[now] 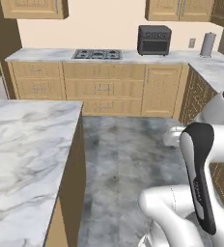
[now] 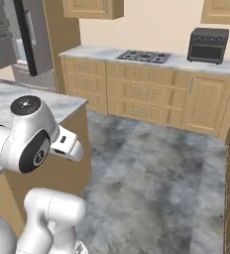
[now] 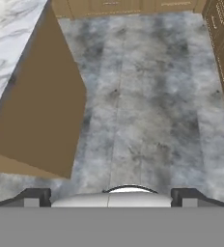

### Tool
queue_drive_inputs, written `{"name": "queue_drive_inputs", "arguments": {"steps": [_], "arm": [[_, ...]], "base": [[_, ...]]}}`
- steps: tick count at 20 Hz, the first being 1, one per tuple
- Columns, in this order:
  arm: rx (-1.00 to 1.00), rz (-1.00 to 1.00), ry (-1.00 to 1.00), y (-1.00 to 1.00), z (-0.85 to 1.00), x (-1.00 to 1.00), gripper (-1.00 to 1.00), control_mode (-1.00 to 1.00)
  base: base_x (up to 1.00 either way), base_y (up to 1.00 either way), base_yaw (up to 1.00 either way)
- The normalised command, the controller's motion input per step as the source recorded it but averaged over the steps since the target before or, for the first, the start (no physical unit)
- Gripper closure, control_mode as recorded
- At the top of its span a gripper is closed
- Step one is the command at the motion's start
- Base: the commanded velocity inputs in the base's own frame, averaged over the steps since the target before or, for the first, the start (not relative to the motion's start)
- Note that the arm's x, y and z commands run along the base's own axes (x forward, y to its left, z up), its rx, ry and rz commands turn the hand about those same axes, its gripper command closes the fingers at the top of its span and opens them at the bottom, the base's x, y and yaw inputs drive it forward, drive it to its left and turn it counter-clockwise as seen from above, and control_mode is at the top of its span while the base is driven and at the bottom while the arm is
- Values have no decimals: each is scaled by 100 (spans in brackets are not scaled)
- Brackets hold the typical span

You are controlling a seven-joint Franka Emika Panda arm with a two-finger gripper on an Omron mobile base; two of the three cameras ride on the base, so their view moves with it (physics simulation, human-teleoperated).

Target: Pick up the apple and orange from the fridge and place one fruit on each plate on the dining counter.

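Observation:
The dining counter (image 1: 27,144), white marble over a tan wood base, fills the left of the left base view. Its corner (image 2: 57,101) lies behind my arm in the right base view, and its wood end (image 3: 41,111) is at the left in the hand view. The fridge (image 2: 32,34) stands at the far left with its black-edged door swung open and grey door bins showing. My gripper (image 3: 111,198) hangs over the grey floor beside the counter's end, open, nothing between its fingertips (image 3: 36,197). The apple, the orange and the plates are out of view.
Along the back wall runs a worktop with a cooktop (image 1: 97,54), a dark toaster oven (image 1: 154,40) and a paper towel roll (image 1: 207,44). Wood cabinets (image 1: 196,96) line the right side. Open grey floor (image 1: 123,164) lies between counter and cabinets.

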Motion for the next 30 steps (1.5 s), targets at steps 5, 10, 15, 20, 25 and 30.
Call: {"name": "queue_drive_inputs", "arguments": {"steps": [5,10,15,20,25,30], "arm": [[0,0,0,0,0,0,-100,100],[0,0,0,0,0,0,-100,100],[0,0,0,0,0,0,-100,100],[0,0,0,0,0,0,-100,100],[0,0,0,0,0,0,-100,100],[0,0,0,0,0,0,-100,100]], "base": [[100,-99,28],[100,-66,49],[100,-44,52],[100,-51,53],[100,-66,54],[100,-69,55]]}}
